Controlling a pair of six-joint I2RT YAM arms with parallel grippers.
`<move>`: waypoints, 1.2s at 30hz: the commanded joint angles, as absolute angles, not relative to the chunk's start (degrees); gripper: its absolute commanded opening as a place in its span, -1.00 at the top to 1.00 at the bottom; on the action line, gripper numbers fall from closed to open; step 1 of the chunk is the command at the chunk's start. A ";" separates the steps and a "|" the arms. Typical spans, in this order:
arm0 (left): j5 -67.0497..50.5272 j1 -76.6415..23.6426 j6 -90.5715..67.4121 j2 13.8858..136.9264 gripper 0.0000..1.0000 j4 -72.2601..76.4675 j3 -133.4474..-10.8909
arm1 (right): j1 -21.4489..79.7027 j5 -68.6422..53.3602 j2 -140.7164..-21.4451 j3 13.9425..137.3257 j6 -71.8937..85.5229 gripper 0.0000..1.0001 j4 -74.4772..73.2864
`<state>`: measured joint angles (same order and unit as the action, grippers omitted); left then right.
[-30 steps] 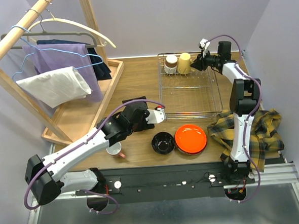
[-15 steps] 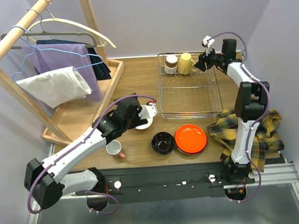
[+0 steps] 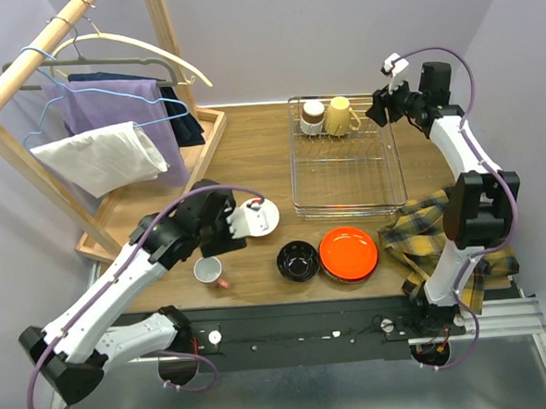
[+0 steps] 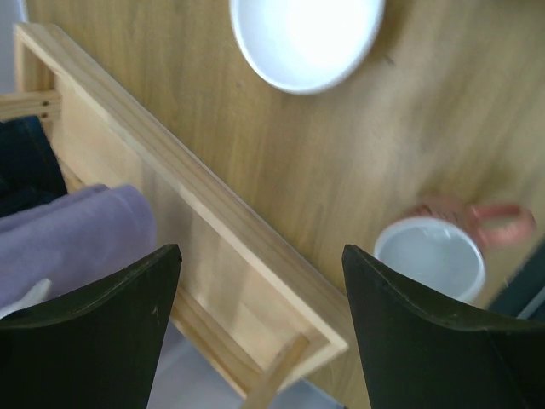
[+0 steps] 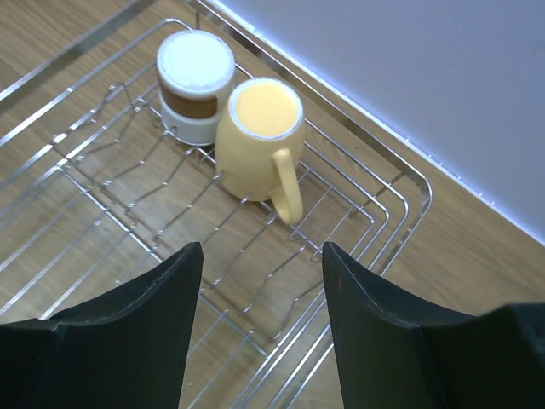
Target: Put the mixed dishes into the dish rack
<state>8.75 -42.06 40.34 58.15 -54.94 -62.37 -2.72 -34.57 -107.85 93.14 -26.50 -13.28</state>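
Wooden tray (image 3: 143, 208) under the clothes rack (image 3: 36, 50) way off on the left, so ignore that one. Next along, left claw (image 4: 260, 256) spread wide with nothing in it, hovering over the worktop (image 3: 251, 150) near the tray's edge, white bowl (image 3: 258, 217) just ahead of it and pink-handled mug (image 3: 207, 270) close by. Looks like time to grab one of those two, probably the mug. To do it well: drop over the near rim, one finger inside and one outside, pinch the wall firmly, lift straight up before swinging right. Mind the tray edge on the way.

Further right, black bowl (image 3: 297, 260) right up against orange-red bowl (image 3: 348, 253), both sitting on the worktop in front of the dish rack (image 3: 345, 177). Inside the rack's far left corner, brown-and-white cup (image 5: 196, 85) and yellow mug (image 5: 260, 141) side by side, mug upside down. Right claw (image 5: 262, 251) parted and empty too, hanging by the rack's far right corner. Aim new dishes at the bare wire nearer the front. Plaid cloth (image 3: 461, 239) far right, not a dish.
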 commanded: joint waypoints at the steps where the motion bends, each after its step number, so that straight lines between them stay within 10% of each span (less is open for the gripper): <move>1: 4.13 -41.75 40.61 54.84 -0.62 -72.58 -61.00 | -2.81 -34.62 -102.57 93.16 -19.35 -0.32 -18.53; 22: 3.53 -32.70 33.75 53.52 -0.66 -51.58 -43.77 | -2.64 -31.20 -93.52 98.01 -15.91 -0.33 -37.97; 36: -2.98 -29.88 34.54 58.36 0.16 -58.88 -44.47 | -2.64 -31.20 -92.37 95.19 -14.33 -0.33 -37.62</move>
